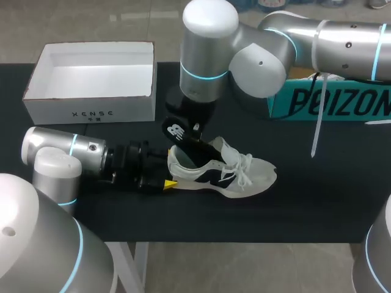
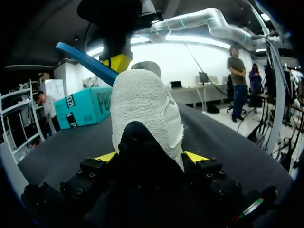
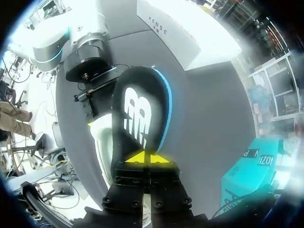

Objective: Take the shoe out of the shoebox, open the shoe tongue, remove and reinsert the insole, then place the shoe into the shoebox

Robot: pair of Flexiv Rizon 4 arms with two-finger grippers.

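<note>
The right gripper [image 3: 143, 158] is pinched closed on the black, white-logoed, blue-backed foam insole [image 3: 140, 107]. The insole stands up out of the white-and-navy laced sneaker [image 1: 232, 174], its lower end apparently inside the opening. The left gripper [image 2: 151, 156] clamps the sneaker's heel from both sides. The sneaker lies on the black table [image 1: 317, 201], with the open white cardboard shoebox [image 1: 91, 113] beyond its heel and a teal carton [image 1: 330, 101] beyond its toe. The shoe is out, then, and the insole step is midway; whether the insole is leaving or returning I cannot tell. Boxing remains.
</note>
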